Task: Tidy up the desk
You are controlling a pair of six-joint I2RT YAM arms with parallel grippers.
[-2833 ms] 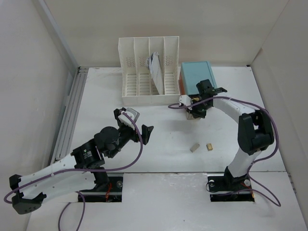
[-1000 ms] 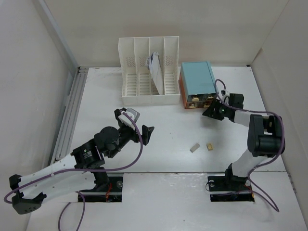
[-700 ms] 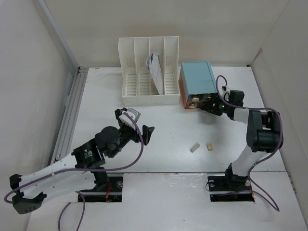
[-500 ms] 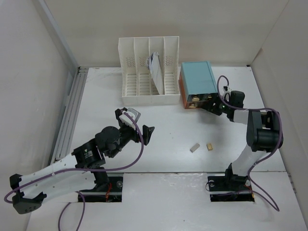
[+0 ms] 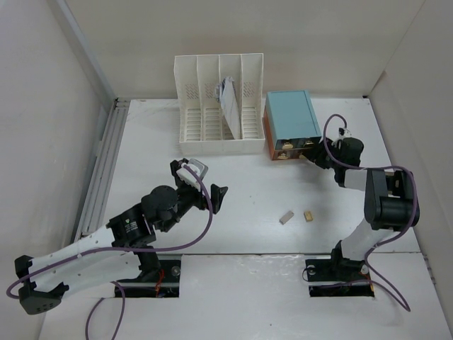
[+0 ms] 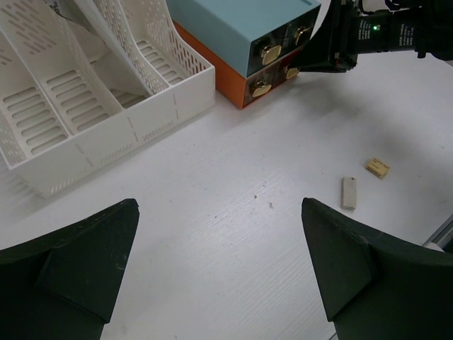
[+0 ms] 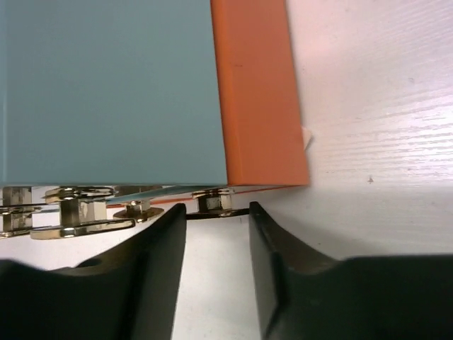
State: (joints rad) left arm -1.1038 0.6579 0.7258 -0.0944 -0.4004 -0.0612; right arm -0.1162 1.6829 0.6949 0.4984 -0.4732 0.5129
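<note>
White desk point(image 5: 248, 234) lies under right gripper point(image 7: 217, 219); drawer knob point(image 7: 214, 202) between jaws.

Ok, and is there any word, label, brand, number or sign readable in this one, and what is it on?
No text here can be read.
Dark print on the paper standing in the white file rack: too small and blurred to read.
A round label on a joint of the left arm: pale marks, too small to read.
The teal drawer box: no lettering visible in any view.
</note>
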